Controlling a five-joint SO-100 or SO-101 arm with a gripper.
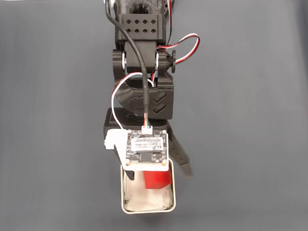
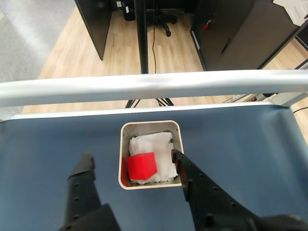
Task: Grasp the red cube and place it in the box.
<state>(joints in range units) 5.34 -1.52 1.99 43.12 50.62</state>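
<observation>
In the wrist view, the box [image 2: 151, 130] is sitting at the centre of the dark blue table [image 2: 250, 144], its pale rim framing a crumpled white paper lining [image 2: 156, 144]. The red cube [image 2: 142, 166] is lying inside the box on that lining, toward the 7 o'clock corner, close against the near wall. The gripper [image 2: 131, 161] is hanging over the box with its jaws spread wide and gripping nothing: one black finger is reaching up at 8 o'clock outside the box, apart from it, while the other finger's tip is crossing the rim at 4 o'clock. The cube is lying free between them.

In the fixed view, the arm [image 1: 143, 95] is stretching down from 12 o'clock, its camera board [image 1: 147, 149] covering the box's upper edge. The box [image 1: 148, 210] is showing at 6 o'clock, with the cube [image 1: 157, 179] lying in its 1 o'clock part.
</observation>
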